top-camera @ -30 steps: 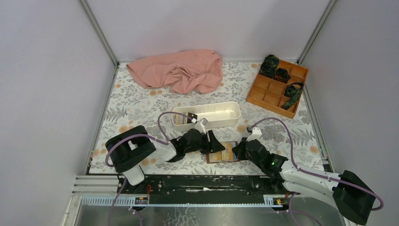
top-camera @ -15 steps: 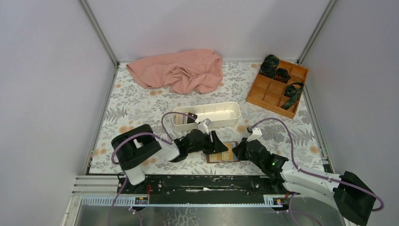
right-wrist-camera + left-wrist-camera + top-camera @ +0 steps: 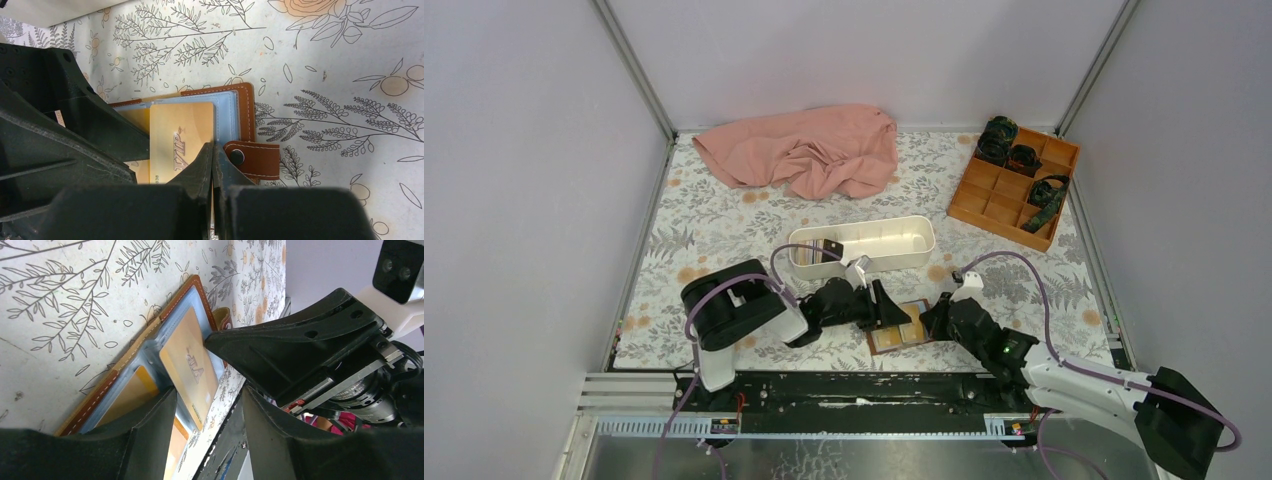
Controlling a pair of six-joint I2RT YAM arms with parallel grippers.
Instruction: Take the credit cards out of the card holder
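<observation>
Left pincer [image 3: 209, 390]: jaws stood apart, straddling the free end of a gold card [image 3: 182, 140] without closing on it.
Card holder [image 3: 902, 330]: lay open and flat on the floral table [image 3: 724, 220] between the two pincers, on the near side of the white tray [image 3: 864, 243].
Cards: the gold card sat in a clear sleeve, with a second yellow-orange card [image 3: 135, 117] tucked in just to its left.
Handling: the cards looked thin, light, stiff and slick, so they would likely slide once pinched flat across the exposed end. The soft leather would probably lift unless held down.
Right pincer [image 3: 213, 155]: jaws were pressed together, tips down at the gold card's right edge beside the snap tab [image 3: 252, 160].
</observation>
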